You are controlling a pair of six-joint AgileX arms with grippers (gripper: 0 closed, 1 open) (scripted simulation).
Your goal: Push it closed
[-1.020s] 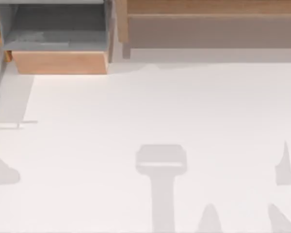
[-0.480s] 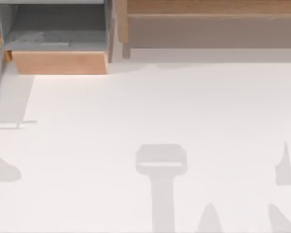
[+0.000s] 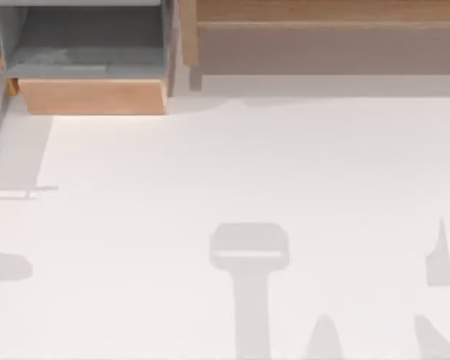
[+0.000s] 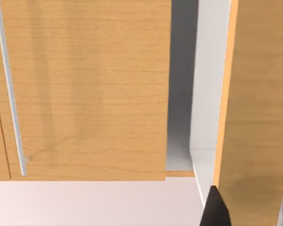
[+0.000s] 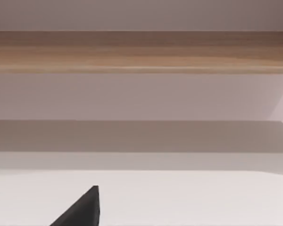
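Two arms are on record, neither seen whole. The left gripper's fingertip [image 4: 216, 212], dark and pointed, shows in the left wrist view right at the orange front edge of the cabinet door panel [image 4: 254, 117]. Whether it touches cannot be told. The second finger is out of frame, so how far the left jaws are spread cannot be told, and nothing is seen held in them.

The cabinet door panel stands swung out from the cabinet, nearly edge-on to the wrist camera. Its wood side and its pale grey face flank the orange edge. A grey opening [image 4: 181, 94] lies between it and the neighbouring wood front [image 4: 85, 94], which carries a slim bar handle [image 4: 9, 89].

In the top view a drawer [image 3: 90, 96] is pulled out at the counter's far left corner, grey walls showing behind its wood front. A long wooden shelf board [image 3: 322, 11] runs along the far right side. The counter [image 3: 247, 165] carries grey shadows near its front edge.

The right gripper's fingertip [image 5: 82, 209] hangs over the counter, facing the shelf board and well apart from the door. The spread of its jaws cannot be told.

Against one second ago, the shadow at the counter's left edge [image 3: 4, 266] has lost its tall upper stem and is now a low blob. The drawer and the shelf board are unchanged.
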